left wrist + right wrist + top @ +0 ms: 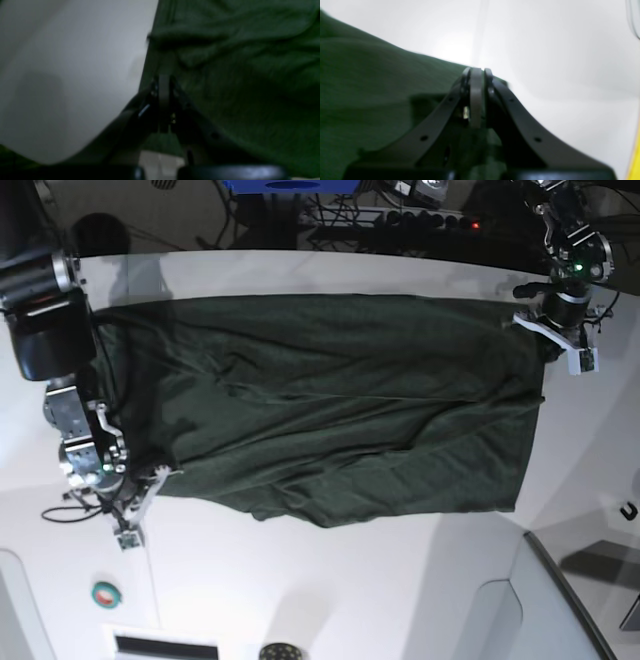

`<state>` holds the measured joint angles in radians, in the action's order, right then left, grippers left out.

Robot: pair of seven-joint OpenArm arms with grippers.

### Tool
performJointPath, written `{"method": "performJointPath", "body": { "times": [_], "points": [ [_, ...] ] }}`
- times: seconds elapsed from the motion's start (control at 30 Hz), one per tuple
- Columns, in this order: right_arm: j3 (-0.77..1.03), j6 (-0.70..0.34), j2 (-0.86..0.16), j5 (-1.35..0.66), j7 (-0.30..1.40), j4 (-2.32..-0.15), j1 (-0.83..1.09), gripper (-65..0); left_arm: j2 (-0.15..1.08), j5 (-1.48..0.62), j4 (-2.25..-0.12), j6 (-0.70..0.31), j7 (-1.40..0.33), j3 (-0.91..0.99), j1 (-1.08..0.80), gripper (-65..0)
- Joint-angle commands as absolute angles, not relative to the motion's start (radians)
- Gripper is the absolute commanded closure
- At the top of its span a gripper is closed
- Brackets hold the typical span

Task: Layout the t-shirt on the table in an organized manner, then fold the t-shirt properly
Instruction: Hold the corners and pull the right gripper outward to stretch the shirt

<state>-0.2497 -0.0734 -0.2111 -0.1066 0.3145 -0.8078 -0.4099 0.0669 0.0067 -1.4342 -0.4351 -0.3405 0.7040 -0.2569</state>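
Base view: wrinkly, soft green t-shirt (pixel 330 405) spread on smooth white table (pixel 350 580), both grippers (pixel 545 345) (pixel 160 472) clenched on its edges.

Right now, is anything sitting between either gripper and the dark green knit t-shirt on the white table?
Nothing visible does. The right gripper is shut on the dark green knit t-shirt's edge, and the left gripper is shut at its opposite edge. The white table around the cloth shows no obstacle.

The middle of the table (pixel 330 580) is covered by the spread t-shirt (pixel 330 420). Open white surface is left along the near edge. Passage is blocked at the shirt's two ends by the right gripper (pixel 150 480) and left gripper (pixel 545 345).
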Motion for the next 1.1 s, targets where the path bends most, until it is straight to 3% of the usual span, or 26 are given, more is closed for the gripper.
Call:
{"method": "performJointPath", "body": {
  "times": [0.0, 0.17, 0.33, 0.57, 0.8, 1.07],
  "points": [
    [-0.216, -0.07, -0.229, -0.099, 0.308, -0.794, -0.441, -1.4, 0.081, -0.002, -1.432, -0.429, -0.317, 0.704, -0.245, 0.0],
    [-0.171, -0.071, -0.214, -0.097, 0.302, -0.667, -0.496, -1.5, 0.088, 0.076, -1.351, -0.427, -0.317, 0.71, -0.217, 0.0],
    [-0.171, -0.064, -0.217, -0.097, 0.179, -0.555, -0.522, -1.5, 0.088, 0.193, -1.285, -0.427, -0.315, 0.707, -0.202, 0.0],
    [-0.114, -0.062, -0.217, -0.101, 0.088, -0.397, -0.556, -1.5, 0.131, 0.185, -1.188, -0.427, -0.315, 0.71, -0.206, 0.0],
    [0.012, -0.062, -0.217, -0.096, 0.047, -0.375, -0.555, -1.5, 0.151, 0.183, -1.188, -0.427, -0.315, 0.711, -0.225, 0.0],
    [0.021, -0.062, -0.205, -0.101, -0.019, -0.38, -0.549, -1.5, 0.137, 0.183, -1.276, -0.427, -0.321, 0.71, -0.26, 0.0]
  ]
}}
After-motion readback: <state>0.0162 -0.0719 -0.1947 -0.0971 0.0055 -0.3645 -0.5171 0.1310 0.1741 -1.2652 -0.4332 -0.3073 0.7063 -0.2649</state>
